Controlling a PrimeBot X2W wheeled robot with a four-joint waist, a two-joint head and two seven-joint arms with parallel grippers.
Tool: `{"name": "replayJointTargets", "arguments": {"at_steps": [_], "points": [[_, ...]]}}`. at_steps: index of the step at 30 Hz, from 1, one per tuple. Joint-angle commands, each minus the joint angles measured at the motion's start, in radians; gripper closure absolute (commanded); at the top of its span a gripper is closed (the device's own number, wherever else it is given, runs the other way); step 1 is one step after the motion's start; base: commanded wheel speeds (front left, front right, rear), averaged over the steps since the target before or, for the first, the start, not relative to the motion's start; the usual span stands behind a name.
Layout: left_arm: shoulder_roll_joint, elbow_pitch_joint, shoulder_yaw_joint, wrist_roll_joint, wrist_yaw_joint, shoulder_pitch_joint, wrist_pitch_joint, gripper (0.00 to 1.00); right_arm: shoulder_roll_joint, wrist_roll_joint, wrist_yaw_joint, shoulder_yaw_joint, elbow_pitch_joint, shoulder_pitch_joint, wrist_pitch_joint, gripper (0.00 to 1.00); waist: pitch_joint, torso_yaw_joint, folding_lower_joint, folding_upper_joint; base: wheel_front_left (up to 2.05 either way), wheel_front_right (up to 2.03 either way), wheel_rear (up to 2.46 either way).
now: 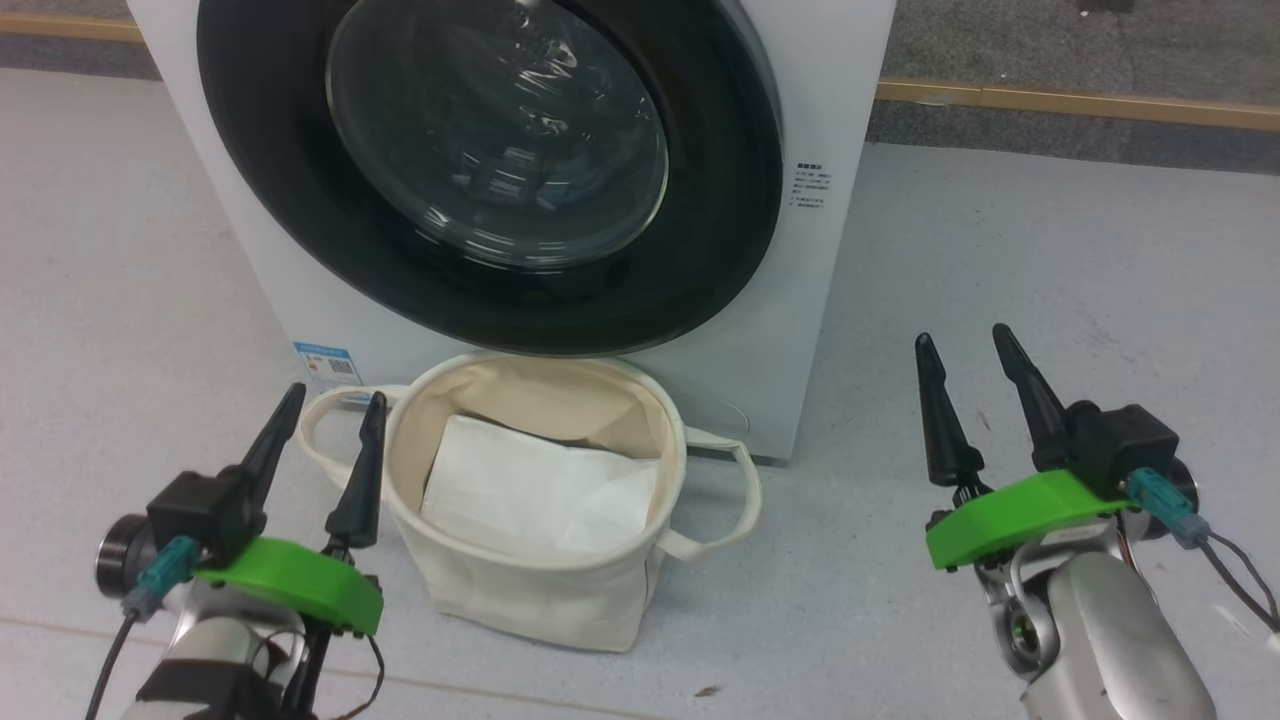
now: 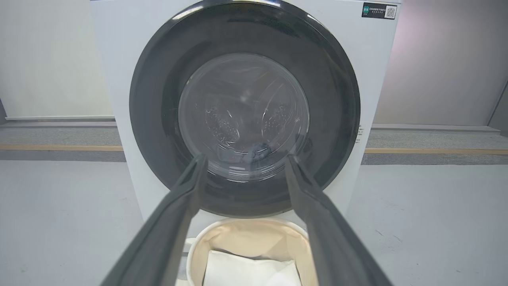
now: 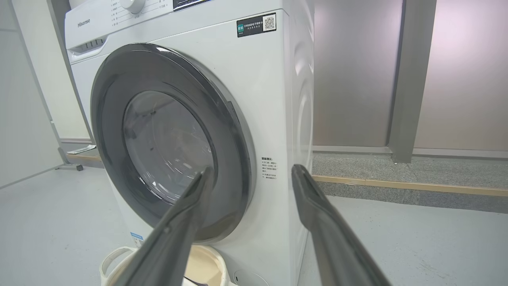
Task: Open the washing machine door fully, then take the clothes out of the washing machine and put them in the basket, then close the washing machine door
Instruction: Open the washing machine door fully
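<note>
The white washing machine [image 1: 810, 300] stands ahead of me with its round black-rimmed door [image 1: 480, 290] shut against the front. Through the glass a dim bluish bundle of clothes [image 2: 258, 153] lies low in the drum. The cream basket [image 1: 530, 590] sits on the floor right under the door, with a plain white folded sheet [image 1: 540, 495] inside. My left gripper [image 1: 330, 400] hovers open just left of the basket. Off to the washer's right, my right gripper [image 1: 960, 345] is open too, holding nothing. The door [image 3: 115, 119] and the washer's side [image 3: 299, 99] show in the right wrist view.
Grey floor [image 1: 1050, 280] spreads on both sides of the washer. A tan strip [image 1: 1080, 100] runs along the base of the back wall. A grey pillar [image 3: 408, 79] stands behind the washer to the right.
</note>
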Motion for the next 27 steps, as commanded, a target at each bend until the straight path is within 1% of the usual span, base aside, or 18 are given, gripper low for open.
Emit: {"name": "replayJointTargets", "arguments": {"at_steps": [1,4,12,14,16,17,23,27], "points": [[0.023,-0.035,0.053,-0.012,-0.009,-0.058,-0.012,0.0,-0.005,0.014,0.0,0.023,-0.026,-0.055,-0.012,0.0,0.0,-0.001,0.0,0.0,0.0,0.0,0.0],[0.018,-0.039,0.059,-0.023,-0.02,-0.055,-0.012,0.0,-0.005,0.028,0.0,0.026,-0.02,-0.056,-0.012,0.0,0.001,-0.003,0.0,0.0,0.0,0.0,0.0],[0.013,-0.044,0.063,-0.026,-0.03,-0.053,-0.012,0.0,-0.005,0.052,0.0,0.032,-0.02,-0.059,-0.012,0.0,0.009,-0.005,0.0,0.0,0.0,0.0,0.0],[0.014,-0.044,0.062,-0.024,-0.03,-0.053,-0.012,0.0,-0.005,0.055,0.0,0.033,-0.02,-0.059,-0.012,0.0,0.01,-0.005,0.0,0.0,0.0,0.0,0.0],[0.029,-0.034,0.049,0.011,-0.015,-0.054,-0.012,0.0,-0.005,0.065,0.0,0.037,-0.021,-0.059,-0.012,0.0,0.011,-0.005,0.0,0.0,0.0,0.0,0.0],[0.028,-0.03,0.047,0.014,-0.011,-0.054,-0.012,0.0,-0.005,0.069,0.0,0.038,-0.02,-0.059,-0.012,0.0,0.011,-0.006,0.0,0.0,0.0,0.0,0.0],[0.015,-0.033,0.051,0.0,-0.018,-0.054,-0.012,0.0,-0.005,0.084,0.0,0.042,-0.017,-0.062,-0.012,0.0,0.014,-0.006,0.0,0.0,0.0,0.0,0.0],[0.013,-0.036,0.052,0.0,-0.02,-0.054,-0.012,0.0,-0.005,0.128,0.0,0.05,-0.011,-0.072,-0.012,0.0,0.021,-0.004,0.0,0.0,0.0,0.0,0.0]]}}
